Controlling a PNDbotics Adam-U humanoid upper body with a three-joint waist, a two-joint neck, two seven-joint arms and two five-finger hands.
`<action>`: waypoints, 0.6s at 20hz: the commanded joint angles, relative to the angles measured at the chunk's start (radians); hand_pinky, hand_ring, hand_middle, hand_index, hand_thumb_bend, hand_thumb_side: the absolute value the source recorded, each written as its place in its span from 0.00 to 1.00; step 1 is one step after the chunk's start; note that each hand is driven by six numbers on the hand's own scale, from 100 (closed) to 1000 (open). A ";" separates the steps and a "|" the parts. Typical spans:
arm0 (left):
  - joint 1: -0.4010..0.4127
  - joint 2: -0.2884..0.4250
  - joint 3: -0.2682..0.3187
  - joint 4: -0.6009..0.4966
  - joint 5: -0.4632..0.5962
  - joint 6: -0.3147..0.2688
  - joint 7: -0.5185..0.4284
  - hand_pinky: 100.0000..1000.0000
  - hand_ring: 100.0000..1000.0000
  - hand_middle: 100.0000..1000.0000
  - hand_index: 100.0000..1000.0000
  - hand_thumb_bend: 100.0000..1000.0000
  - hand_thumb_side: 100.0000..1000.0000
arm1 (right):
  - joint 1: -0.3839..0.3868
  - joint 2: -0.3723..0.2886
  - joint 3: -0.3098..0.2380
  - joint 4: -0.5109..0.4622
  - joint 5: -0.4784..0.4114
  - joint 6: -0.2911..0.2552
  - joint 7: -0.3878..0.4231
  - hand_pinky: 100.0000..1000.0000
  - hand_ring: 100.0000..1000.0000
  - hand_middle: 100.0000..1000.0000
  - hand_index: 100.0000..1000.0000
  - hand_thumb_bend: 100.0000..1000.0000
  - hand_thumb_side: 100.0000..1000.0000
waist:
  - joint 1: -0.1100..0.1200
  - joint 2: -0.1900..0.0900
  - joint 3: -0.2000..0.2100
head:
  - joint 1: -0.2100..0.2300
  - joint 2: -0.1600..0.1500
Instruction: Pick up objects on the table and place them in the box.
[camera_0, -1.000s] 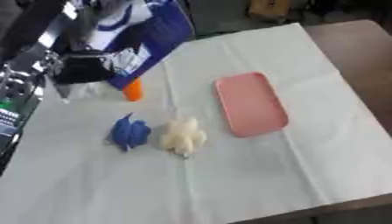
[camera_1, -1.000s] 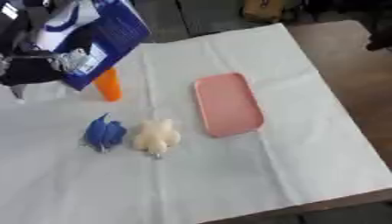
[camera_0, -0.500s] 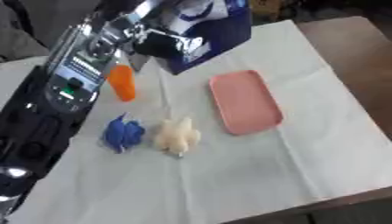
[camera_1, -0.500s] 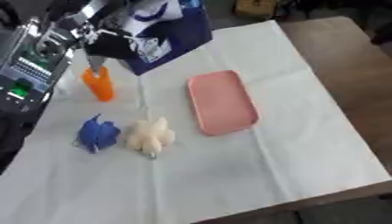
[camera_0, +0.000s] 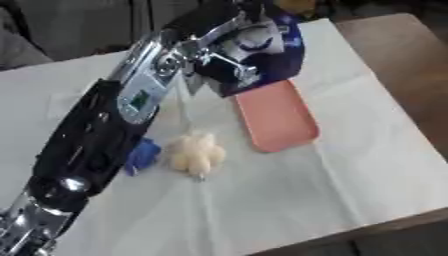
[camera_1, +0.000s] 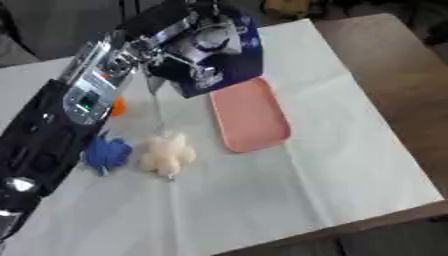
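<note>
Swung rightward since a second ago, the left hand grasps a dark blue printed box above the far end of the pink rectangular tray. Cream and blue soft toys lie on the white tablecloth.

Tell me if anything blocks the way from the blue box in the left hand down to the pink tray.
Nothing visible does. The left hand holds the blue box over the pink tray's far end, and the tray lies bare. The cream toy and blue toy lie beside it.
</note>
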 joint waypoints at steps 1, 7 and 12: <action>-0.014 -0.020 0.002 0.066 -0.041 -0.051 0.036 0.42 0.73 0.79 0.90 0.18 0.01 | -0.015 -0.011 -0.003 -0.023 -0.010 -0.001 0.003 0.51 0.53 0.77 0.70 0.00 0.71 | -0.007 -0.012 -0.002 | -0.003 0.004; -0.001 -0.081 0.021 0.221 -0.090 -0.153 0.137 0.43 0.73 0.78 0.89 0.09 0.01 | -0.016 -0.009 -0.002 -0.023 -0.009 -0.002 0.006 0.51 0.52 0.77 0.70 0.00 0.71 | -0.009 -0.008 -0.005 | -0.005 0.004; 0.008 -0.106 0.025 0.291 -0.120 -0.233 0.197 0.43 0.73 0.78 0.89 0.06 0.01 | -0.018 -0.007 0.000 -0.023 -0.009 -0.002 0.008 0.51 0.52 0.77 0.70 0.00 0.71 | -0.011 -0.006 -0.006 | -0.007 0.004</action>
